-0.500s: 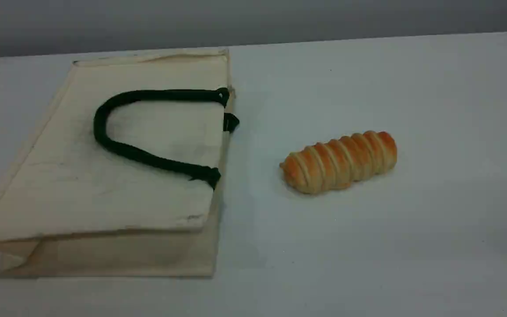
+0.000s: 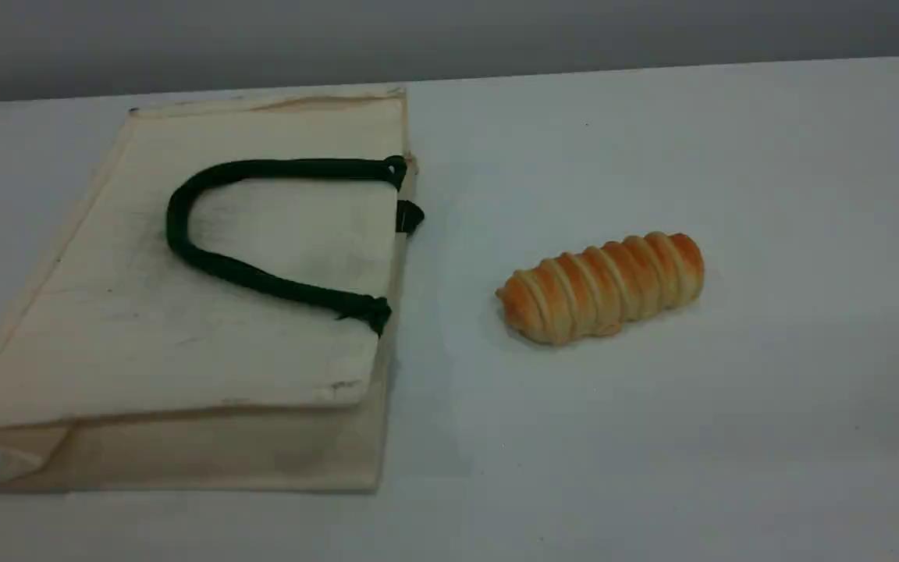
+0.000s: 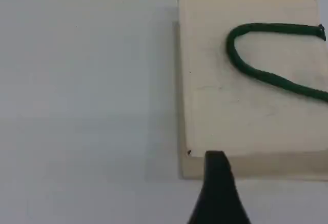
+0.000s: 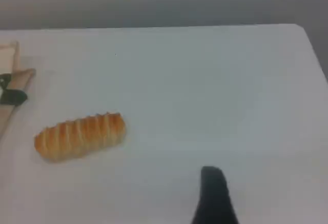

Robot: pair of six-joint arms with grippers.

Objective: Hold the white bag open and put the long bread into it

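The white bag (image 2: 184, 343) lies flat on the left of the table, mouth edge facing right, with its dark green rope handle (image 2: 176, 226) folded back over the top panel. The long bread (image 2: 602, 287) rests on the table to the right of the bag, clear of it. Neither arm appears in the scene view. In the left wrist view one dark fingertip (image 3: 216, 178) hovers by the bag's (image 3: 230, 111) near left corner. The right wrist view has one fingertip (image 4: 212, 188) to the right of the bread (image 4: 79, 136). Nothing is held by either gripper.
The white table's (image 2: 730, 429) far edge meets a grey wall. A green tab (image 2: 409, 216) sticks out at the bag's mouth edge. In the right wrist view the table's right corner (image 4: 300, 29) shows.
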